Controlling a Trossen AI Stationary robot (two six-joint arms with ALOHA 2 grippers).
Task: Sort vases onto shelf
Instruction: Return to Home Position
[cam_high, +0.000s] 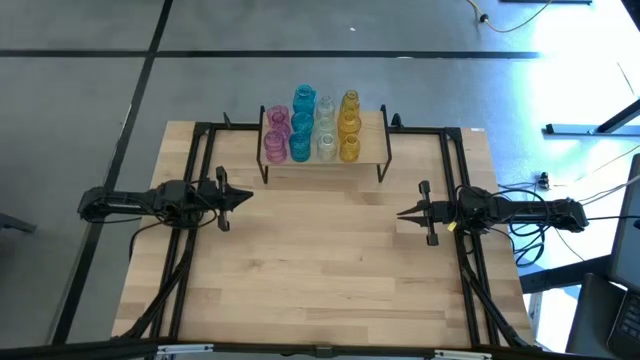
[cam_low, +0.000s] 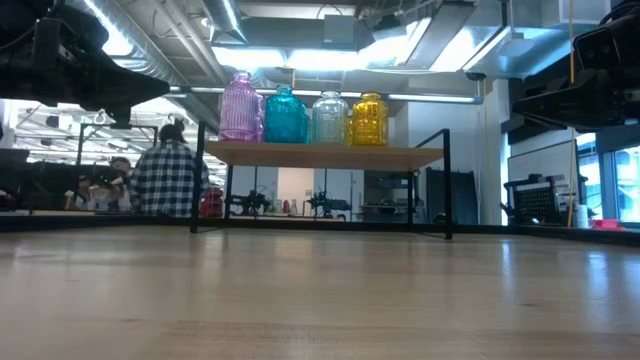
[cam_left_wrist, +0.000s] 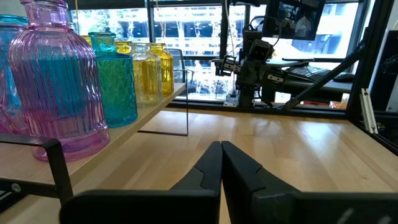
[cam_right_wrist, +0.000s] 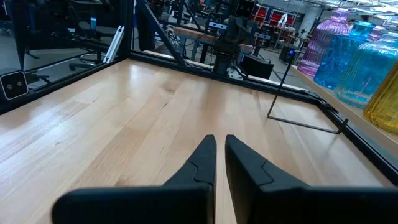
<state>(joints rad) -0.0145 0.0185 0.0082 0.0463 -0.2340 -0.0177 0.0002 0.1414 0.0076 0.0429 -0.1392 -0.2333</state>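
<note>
The vases (cam_high: 312, 126) stand upright on their bases in pink, teal, clear and amber rows on the shelf (cam_high: 370, 152), a light-wood board on thin black legs at the table's far middle. The low view shows a pink (cam_low: 240, 108), a teal (cam_low: 285, 116), a clear (cam_low: 329, 118) and an amber vase (cam_low: 369, 119) in front. My left gripper (cam_high: 249, 195) hangs shut at the table's left, pointing level toward the right. My right gripper (cam_high: 400, 213) hangs shut at the table's right, pointing level toward the left. Both are empty and well clear of the shelf.
Bare wooden tabletop (cam_high: 320, 270) lies between the two grippers and in front of the shelf. A black metal frame (cam_high: 200, 135) runs along the table's sides and far edge. Beyond the table a person in a plaid shirt (cam_low: 167, 178) shows in the room.
</note>
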